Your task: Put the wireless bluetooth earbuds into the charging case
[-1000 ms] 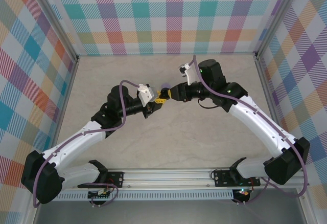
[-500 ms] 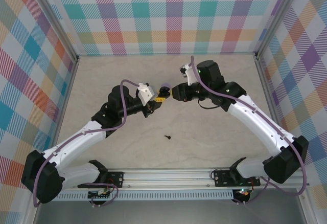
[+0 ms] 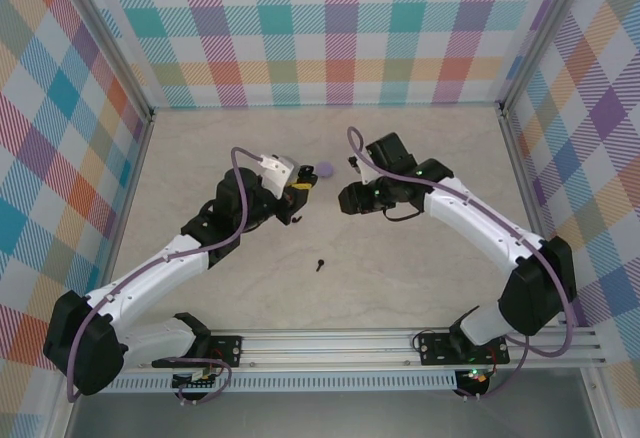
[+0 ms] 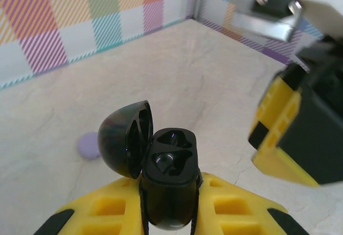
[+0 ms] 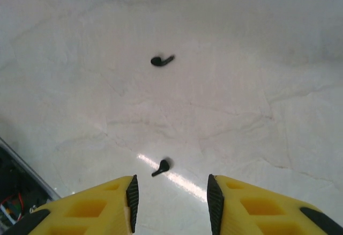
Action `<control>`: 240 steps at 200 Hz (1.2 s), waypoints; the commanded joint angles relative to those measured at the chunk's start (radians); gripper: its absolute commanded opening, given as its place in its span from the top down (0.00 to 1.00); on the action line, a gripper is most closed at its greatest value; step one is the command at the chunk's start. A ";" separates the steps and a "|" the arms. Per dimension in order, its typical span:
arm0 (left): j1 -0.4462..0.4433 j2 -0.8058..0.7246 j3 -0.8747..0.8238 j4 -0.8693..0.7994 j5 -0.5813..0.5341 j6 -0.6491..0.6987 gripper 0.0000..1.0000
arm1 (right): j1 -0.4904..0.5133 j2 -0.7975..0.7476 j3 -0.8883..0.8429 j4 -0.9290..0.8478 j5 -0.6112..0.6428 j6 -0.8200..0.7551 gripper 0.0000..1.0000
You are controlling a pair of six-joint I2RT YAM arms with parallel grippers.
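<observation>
Left fingers are pinched narrow on the black charging case, gripping its lower body from both sides. The case's domed lid is swung open to the left. Its two wells look dark, and I cannot tell whether anything sits in them. The left arm runs from its near-left base up toward the middle of the surface, elbow bent, wrist aimed right. A lilac round case lies closed on the surface just beyond the held case.

Right fingers stand moderately apart with nothing between them, tilted down over the surface and near the left fingers. The right arm sweeps up from its near-right base and bends back toward the centre. One black earbud lies loose on the surface nearer the bases. A second black earbud lies close below the fingertips, apart from them.
</observation>
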 commanded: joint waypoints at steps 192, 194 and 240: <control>0.009 -0.261 -0.003 -0.347 -0.277 -0.276 0.76 | 0.269 0.382 -0.033 0.062 0.015 0.537 0.58; 0.009 -0.260 -0.004 -0.347 -0.277 -0.275 0.76 | 0.270 0.386 -0.031 0.062 0.016 0.537 0.58; 0.009 -0.266 -0.008 -0.347 -0.275 -0.275 0.76 | 0.280 0.441 0.023 0.023 0.079 0.540 0.63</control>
